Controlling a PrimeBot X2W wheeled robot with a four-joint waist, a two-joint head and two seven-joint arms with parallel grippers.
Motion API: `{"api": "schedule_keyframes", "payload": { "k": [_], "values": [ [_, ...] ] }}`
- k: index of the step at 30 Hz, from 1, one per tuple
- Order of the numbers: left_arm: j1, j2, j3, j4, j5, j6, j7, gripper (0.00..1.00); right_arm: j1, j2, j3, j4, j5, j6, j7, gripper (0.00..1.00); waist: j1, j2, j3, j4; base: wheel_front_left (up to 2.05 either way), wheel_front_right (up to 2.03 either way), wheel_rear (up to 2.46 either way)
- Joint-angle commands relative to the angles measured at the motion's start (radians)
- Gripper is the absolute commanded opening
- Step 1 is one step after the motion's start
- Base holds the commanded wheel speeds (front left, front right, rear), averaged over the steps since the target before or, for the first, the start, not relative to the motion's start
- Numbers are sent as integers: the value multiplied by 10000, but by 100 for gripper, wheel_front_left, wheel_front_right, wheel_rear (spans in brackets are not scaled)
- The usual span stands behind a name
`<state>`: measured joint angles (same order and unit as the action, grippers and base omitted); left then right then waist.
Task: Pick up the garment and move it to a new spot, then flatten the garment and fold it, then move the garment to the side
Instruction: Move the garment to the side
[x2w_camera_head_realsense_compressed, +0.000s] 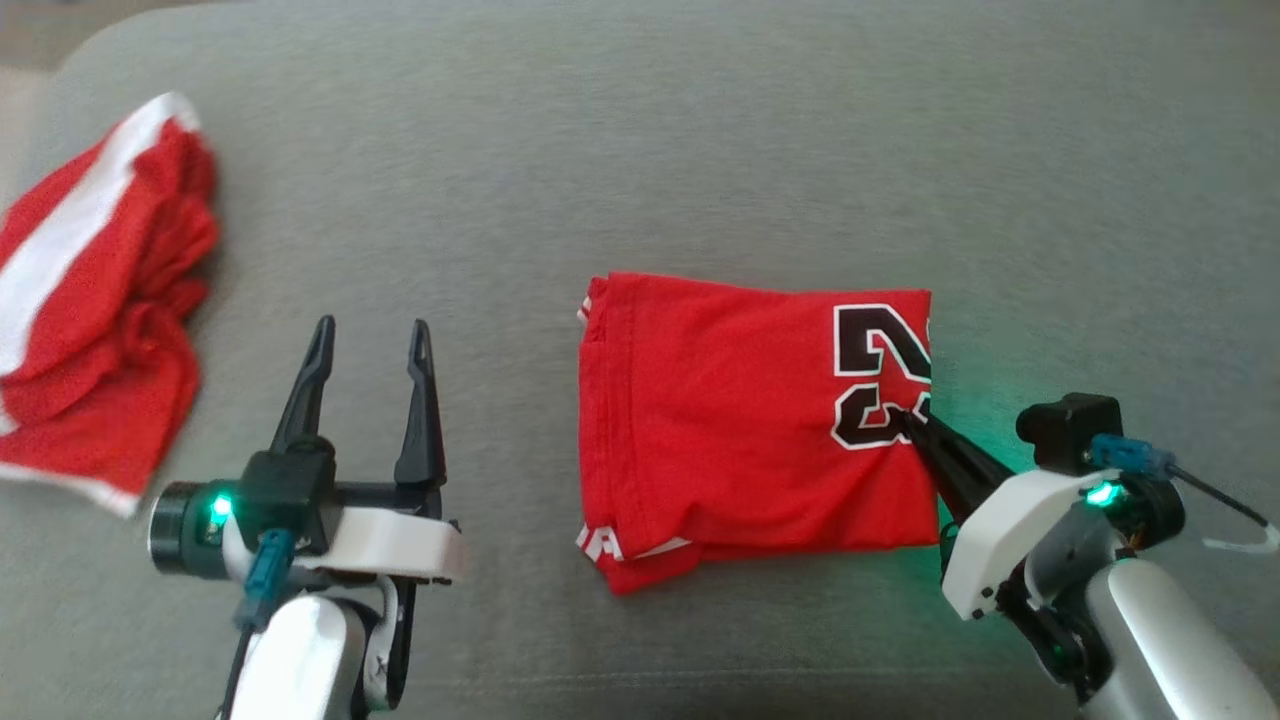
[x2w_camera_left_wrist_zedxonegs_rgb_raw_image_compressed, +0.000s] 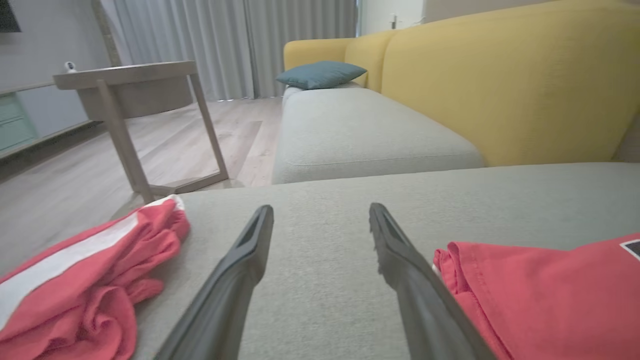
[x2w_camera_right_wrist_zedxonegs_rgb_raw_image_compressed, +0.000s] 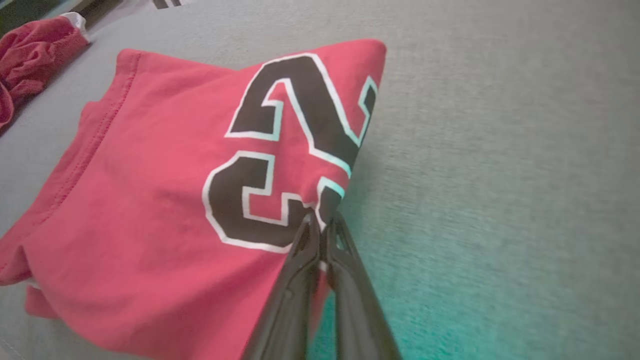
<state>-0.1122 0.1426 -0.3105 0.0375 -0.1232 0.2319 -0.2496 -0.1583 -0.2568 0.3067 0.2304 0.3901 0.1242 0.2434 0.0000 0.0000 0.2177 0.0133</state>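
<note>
The garment (x2w_camera_head_realsense_compressed: 740, 420) is a red jersey with a black, white-edged number, folded into a rectangle on the grey cushion (x2w_camera_head_realsense_compressed: 640, 150). My right gripper (x2w_camera_head_realsense_compressed: 912, 420) is shut on the jersey's right edge, at the lower part of the number. The right wrist view shows its fingertips (x2w_camera_right_wrist_zedxonegs_rgb_raw_image_compressed: 322, 225) pinching the fabric of the garment (x2w_camera_right_wrist_zedxonegs_rgb_raw_image_compressed: 150, 200) there. My left gripper (x2w_camera_head_realsense_compressed: 370, 340) hovers open to the left of the jersey, holding nothing. Seen from the left wrist, its fingers (x2w_camera_left_wrist_zedxonegs_rgb_raw_image_compressed: 250, 250) stand wide apart over bare cushion, the garment (x2w_camera_left_wrist_zedxonegs_rgb_raw_image_compressed: 550, 285) at the right.
A second red garment with a white stripe (x2w_camera_head_realsense_compressed: 90, 290) lies crumpled at the cushion's left edge. The left wrist view shows a yellow sofa back (x2w_camera_left_wrist_zedxonegs_rgb_raw_image_compressed: 500, 85), a teal pillow (x2w_camera_left_wrist_zedxonegs_rgb_raw_image_compressed: 320, 74), a wooden side table (x2w_camera_left_wrist_zedxonegs_rgb_raw_image_compressed: 125, 90) and wood floor beyond.
</note>
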Motion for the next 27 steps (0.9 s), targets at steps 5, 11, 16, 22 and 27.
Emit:
{"api": "schedule_keyframes", "payload": {
  "k": [5, 11, 16, 22, 27],
  "values": [
    [-479, 123, 252, -269, 194, -154, -121, 100, -670, -456, 201, -324, -24, 65, -182, 0, 0, 0, 82, -1482, 0, 0, 0],
    [-860, 155, 50, -82, 324, -357, -121, 100, -1531, -958, 0, 259, 190, 65, -458, 0, 0, 0, 353, -2571, 0, 0, 0],
    [-1314, 212, -135, 21, 475, -499, -121, 100, -2562, -1446, -532, 1316, 474, 65, -913, 0, 0, 0, 849, -3101, 0, 0, 0],
    [-1974, 282, -382, 73, 684, -682, -55, 100, -3781, -2156, -1415, 2618, 640, 65, -1584, 0, 0, 0, 1537, -3317, 0, 0, 0],
    [-2405, 291, -563, 98, 823, -794, -27, 100, -4411, -2503, -1753, 3207, 683, 65, -1820, 0, 0, 0, 1937, -3370, 0, 0, 0]
  ]
}}
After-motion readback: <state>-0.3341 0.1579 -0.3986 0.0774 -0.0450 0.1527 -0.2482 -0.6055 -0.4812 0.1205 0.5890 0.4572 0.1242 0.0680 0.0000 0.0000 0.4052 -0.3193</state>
